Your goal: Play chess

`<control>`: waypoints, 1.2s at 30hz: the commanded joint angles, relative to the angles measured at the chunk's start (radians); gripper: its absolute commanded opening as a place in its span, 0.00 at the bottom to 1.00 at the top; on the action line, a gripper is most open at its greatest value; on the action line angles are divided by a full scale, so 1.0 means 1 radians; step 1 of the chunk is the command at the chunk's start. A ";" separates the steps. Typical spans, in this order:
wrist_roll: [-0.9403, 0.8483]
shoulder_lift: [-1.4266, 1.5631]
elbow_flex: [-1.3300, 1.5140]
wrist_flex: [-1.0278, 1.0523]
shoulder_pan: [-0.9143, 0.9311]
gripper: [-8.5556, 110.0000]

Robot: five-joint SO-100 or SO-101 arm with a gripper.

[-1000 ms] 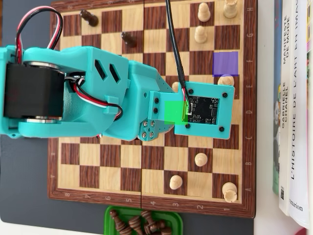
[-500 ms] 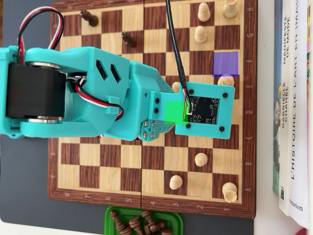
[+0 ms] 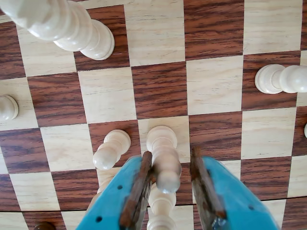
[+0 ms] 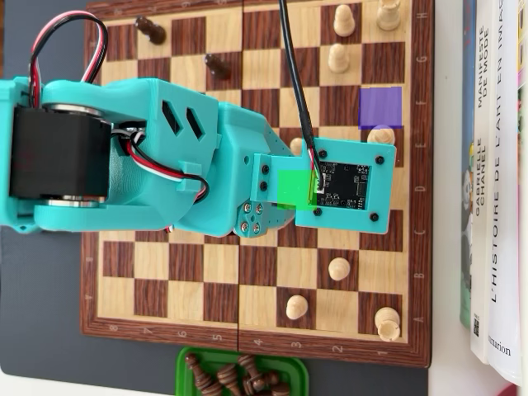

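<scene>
Wood-grain chessboard [image 3: 158,91] fills the wrist view; at the bottom edge the teal gripper [image 3: 175,179] stands with jaws apart around a white bishop [image 3: 164,155] — touching only the left jaw; a white pawn [image 3: 111,149] stands just left; farther up, a tall white piece [image 3: 67,26] at upper left.

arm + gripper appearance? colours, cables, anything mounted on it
Turquoise printed plastic arm with a black servo body at one end. Red, black and white wire bundles loop out of it; a separate black cable runs to a black circuit board screwed onto the wrist plate. The gripper has turquoise fingers with worn, rust-brown inner edges.
</scene>
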 commanded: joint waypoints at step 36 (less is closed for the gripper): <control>-0.005 0.167 -0.031 0.000 -0.025 0.18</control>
